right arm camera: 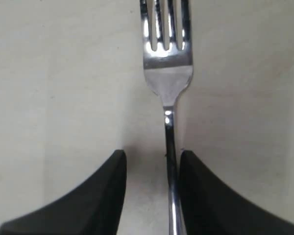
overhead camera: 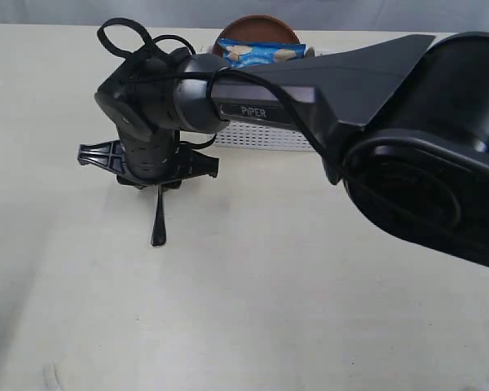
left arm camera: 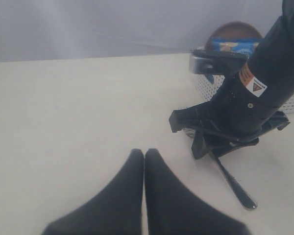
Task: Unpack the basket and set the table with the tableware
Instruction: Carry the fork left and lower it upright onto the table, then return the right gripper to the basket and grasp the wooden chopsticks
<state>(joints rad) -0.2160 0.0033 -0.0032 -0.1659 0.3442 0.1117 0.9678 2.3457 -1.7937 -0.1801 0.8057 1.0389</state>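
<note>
The right hand point(right arm camera: 149, 161) reaches across to the left part of the wide, plain off-white matte table point(overhead camera: 310, 309) and points down over the steel fork point(right arm camera: 166, 73). Its two black fingers point(right arm camera: 88, 196) stand a moderate way apart, with the thin fork handle running between them. The handle lies right against the inner edge of one finger, and a clear gap shows between it and the other, so the hand is not clamped on the fork. In the exterior view the fork appears to lie flat on the table, its handle end sticking out from under the hand towards the camera.

The left hand point(left arm camera: 144, 152) hangs over a bare stretch of table, well apart from the fork. Its two dark fingers are pressed together with nothing between them.

The white plastic rectangular basket with lattice sides point(overhead camera: 261, 137) stands at the far edge of the table, just behind the right arm, which hides much of it. A small brown round plate point(overhead camera: 261, 28) rises above its rim, and a blue chip packet point(overhead camera: 261, 53) sits in front of the plate.
</note>
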